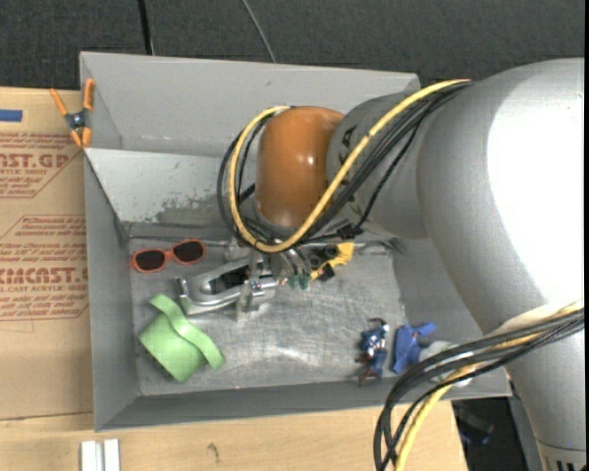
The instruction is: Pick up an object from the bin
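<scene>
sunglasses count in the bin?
1. Orange pair at the bin's left, near the back wall. The arm covers the middle and right, so more may be hidden.

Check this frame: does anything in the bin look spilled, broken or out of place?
Nothing stands out. The orange sunglasses lie flat by the left wall, the green plastic piece rests in the front-left corner and the blue toy sits front right, all inside the bin, none visibly broken.

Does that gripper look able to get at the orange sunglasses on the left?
Probably yes: the orange sunglasses lie alone on the bin floor, nothing on top of them, with the gripper close beside them.
</scene>
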Controlling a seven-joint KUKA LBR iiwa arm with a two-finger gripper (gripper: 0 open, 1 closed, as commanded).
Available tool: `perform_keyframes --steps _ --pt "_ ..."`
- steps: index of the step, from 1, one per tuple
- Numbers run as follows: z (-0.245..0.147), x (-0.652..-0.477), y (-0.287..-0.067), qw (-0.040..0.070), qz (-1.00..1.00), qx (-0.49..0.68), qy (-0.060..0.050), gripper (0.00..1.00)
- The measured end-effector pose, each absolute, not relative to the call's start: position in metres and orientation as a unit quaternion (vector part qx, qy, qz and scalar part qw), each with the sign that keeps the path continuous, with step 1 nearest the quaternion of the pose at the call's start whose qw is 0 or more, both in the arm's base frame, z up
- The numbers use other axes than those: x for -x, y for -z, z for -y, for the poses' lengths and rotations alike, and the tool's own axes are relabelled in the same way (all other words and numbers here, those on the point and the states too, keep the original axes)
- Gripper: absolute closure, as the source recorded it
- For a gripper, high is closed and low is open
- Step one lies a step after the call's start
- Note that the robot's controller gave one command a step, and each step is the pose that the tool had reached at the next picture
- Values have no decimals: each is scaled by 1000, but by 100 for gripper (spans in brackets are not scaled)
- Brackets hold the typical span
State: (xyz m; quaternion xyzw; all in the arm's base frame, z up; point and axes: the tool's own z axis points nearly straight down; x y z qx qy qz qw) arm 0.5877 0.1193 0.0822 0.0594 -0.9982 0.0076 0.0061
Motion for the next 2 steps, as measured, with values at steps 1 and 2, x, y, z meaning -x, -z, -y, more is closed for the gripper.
perform_keyframes --steps 1,2 --pt "-119 -588 -82 6 998 -59 -7 100" --pt "-119 -588 -82 5 998 -59 -7 100"
